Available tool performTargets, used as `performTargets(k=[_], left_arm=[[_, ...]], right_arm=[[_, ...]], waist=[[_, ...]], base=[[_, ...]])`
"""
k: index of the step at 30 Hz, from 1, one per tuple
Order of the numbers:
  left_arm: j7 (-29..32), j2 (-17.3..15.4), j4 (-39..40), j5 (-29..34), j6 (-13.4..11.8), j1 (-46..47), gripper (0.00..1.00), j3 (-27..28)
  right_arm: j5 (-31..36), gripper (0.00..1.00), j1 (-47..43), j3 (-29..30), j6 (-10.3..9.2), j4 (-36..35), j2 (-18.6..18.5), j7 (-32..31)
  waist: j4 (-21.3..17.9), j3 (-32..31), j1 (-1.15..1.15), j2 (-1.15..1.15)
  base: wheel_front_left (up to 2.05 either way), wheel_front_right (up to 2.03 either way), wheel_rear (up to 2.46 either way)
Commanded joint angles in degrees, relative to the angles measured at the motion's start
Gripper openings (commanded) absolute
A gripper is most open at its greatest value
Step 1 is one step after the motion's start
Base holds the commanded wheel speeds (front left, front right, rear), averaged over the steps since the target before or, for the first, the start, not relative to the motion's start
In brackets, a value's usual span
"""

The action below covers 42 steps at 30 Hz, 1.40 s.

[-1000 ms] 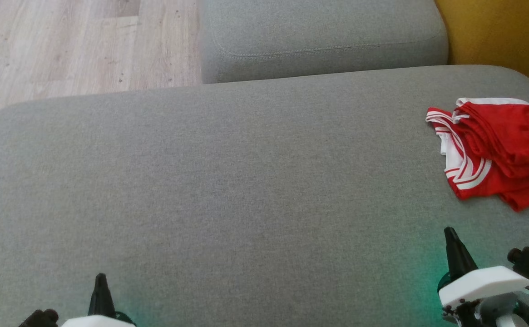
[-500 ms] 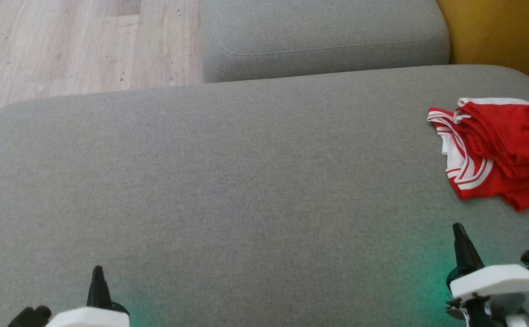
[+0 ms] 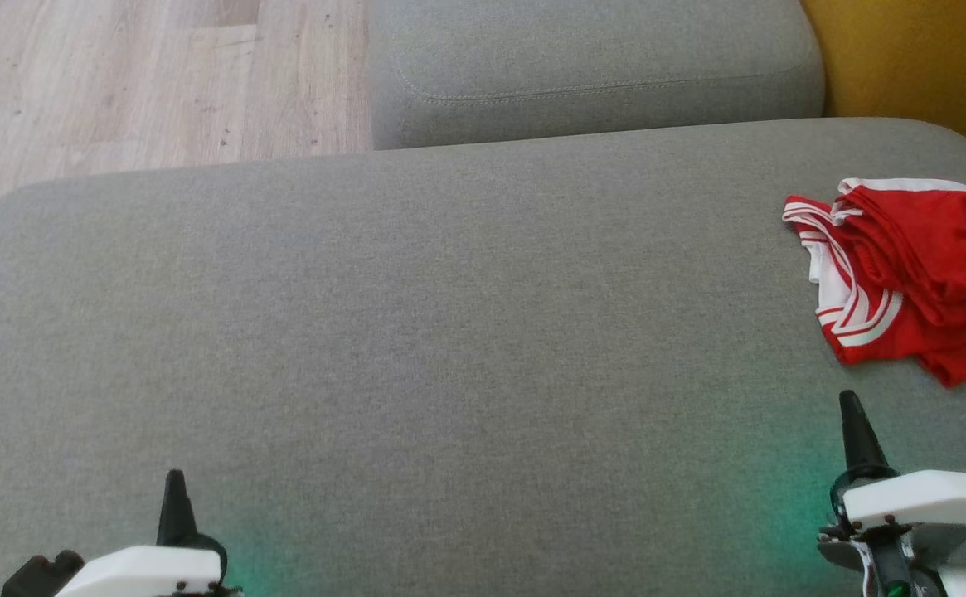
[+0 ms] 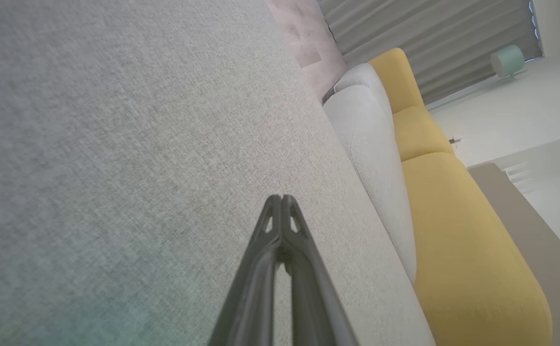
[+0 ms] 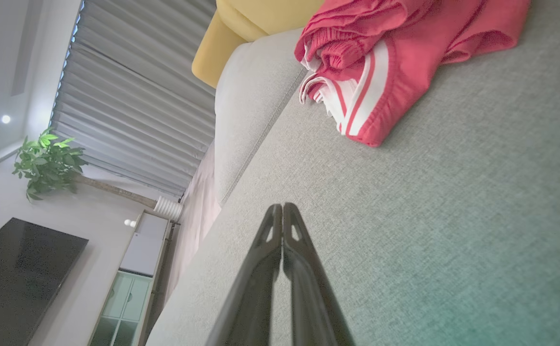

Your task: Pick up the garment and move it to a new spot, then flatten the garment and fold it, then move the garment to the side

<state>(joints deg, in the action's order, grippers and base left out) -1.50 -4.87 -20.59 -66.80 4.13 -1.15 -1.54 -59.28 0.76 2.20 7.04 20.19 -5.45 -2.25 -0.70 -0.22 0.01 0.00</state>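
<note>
Both grippers closed and empty over the grey cushion [image 3: 449, 332].
The left gripper [image 4: 281, 199] has its two dark fingers pressed tip to tip, holding nothing, with bare cushion ahead of it. The right gripper [image 5: 282, 207] is pinched together the same way and also empty. The red garment [image 3: 914, 265], white-striped and crumpled, lies on the cushion ahead of it and slightly to its right, apart from its fingertips.

The red sports garment [image 3: 922, 257] lies crumpled at the right edge of the head view, a little above mid-height, and the frame cuts off its right side. It rests on the grey cushion [image 3: 466, 332] in loose overlapping folds. White stripes trim its left hems, and a small dark patch shows at the frame edge. In the right wrist view the garment [image 5: 404, 53] fills the upper right, with a ribbed, gathered band bunched at its top.
</note>
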Motion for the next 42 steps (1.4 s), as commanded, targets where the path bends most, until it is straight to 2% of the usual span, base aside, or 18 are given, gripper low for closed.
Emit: performTargets(k=[1, 42], left_arm=[[0.5, -0.2, 2.1, -1.5, 0.6, 3.3, 0.0, 2.2], [7.1, 1.7, 6.0, -22.5, 3.0, 6.9, 0.0, 7.4]], right_arm=[[-2.0, 0.0, 3.0, -0.2, 0.29, -2.4, 0.2, -0.3], [-29.2, 0.0, 5.1, 3.8, 0.43, -5.7, 2.3, -3.8]], waist=[[0.0, 0.0, 0.0, 0.0], [0.6, 0.4, 0.0, 0.0]], base=[[0.0, 0.0, 0.0], [0.0, 0.0, 0.0]])
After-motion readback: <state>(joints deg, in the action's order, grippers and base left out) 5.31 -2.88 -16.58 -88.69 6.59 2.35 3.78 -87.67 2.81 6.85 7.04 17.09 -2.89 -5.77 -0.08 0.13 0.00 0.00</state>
